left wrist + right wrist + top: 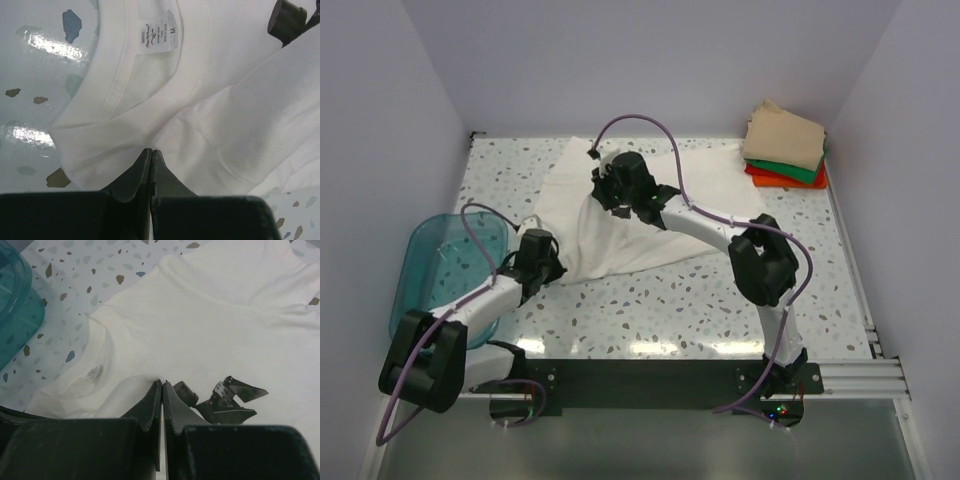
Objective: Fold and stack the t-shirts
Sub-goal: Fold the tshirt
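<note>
From the top camera you see the whole desk (720, 310). Only this view shows you the pile of folded t-shirts in the far right corner. The tan t-shirt (785, 135) is on top, the green t-shirt (798, 170) is under it, and the orange-red t-shirt (760, 180) is at the bottom.

The white t-shirt (620, 240) lies in the middle of the desk. It is spread out and crumpled, and both arms reach onto it.

Only the left wrist camera shows you the neck hole (125, 75) of the white t-shirt up close. A small tag (159, 37) with the letter M is sewn inside it. The right wrist camera shows you a wide, smooth part of the same t-shirt, with the speckled desk beyond it.

The teal bin (430, 260) sits at the left edge of the desk, next to a corner of the white t-shirt. The left arm passes over its near side. You can see through its wall, and in the right wrist view it shows up at the left edge.

Your left pincer (151, 151) is squeezed tight. Its two tips meet on the white cloth, just below the neck hole, and the folds run in toward them. Your right pincer (162, 385) is squeezed tight too. A little bunch of white cloth is gathered right at its tips, so it is pinching the white t-shirt farther back on the desk.
</note>
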You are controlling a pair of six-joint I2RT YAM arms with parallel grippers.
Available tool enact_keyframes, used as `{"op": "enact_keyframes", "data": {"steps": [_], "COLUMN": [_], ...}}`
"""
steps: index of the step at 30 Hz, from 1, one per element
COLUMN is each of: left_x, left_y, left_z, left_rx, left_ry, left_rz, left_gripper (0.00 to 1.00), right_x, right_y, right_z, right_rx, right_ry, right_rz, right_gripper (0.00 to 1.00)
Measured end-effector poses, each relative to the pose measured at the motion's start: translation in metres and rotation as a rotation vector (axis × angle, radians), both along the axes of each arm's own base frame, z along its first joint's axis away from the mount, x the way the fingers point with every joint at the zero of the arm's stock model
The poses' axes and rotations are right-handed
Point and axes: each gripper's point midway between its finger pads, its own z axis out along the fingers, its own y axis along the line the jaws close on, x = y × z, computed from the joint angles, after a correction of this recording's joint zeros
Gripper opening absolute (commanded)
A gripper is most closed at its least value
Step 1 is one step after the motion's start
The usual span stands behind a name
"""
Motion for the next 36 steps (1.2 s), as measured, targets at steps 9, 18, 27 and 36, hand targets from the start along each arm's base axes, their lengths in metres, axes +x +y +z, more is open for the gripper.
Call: {"op": "enact_keyframes", "data": {"steps": [9,18,27,36], "left_x": [-0.011,-0.029,-0.044,-0.054], "left_y": [0.012,0.022,0.025,0.027], "left_z": [0.020,0.021,0.011,0.012], "left_rx": [0.005,-0.030,-0.056,-0.090], "left_ry": [-0.026,-0.014,0.032,0.050], "left_rz": [0.068,0.174,0.233,0.288], "left_gripper": [0.00,0.00,0.00,0.00], "right_x": [0.002,0.015,0.023,0.019], "right_y": [0.000,0.013,0.029,0.049], "right_z": [-0.002,0.000,-0.036,-0.061], "right_rx": [-0.012,-0.001,-0.023,-0.016], "right_ry": [-0.010,-0.038,-0.003,0.044], "right_rz": [0.001,0.008,0.052,0.140], "right_gripper": [0.02,0.04,0.09,0.30]}}
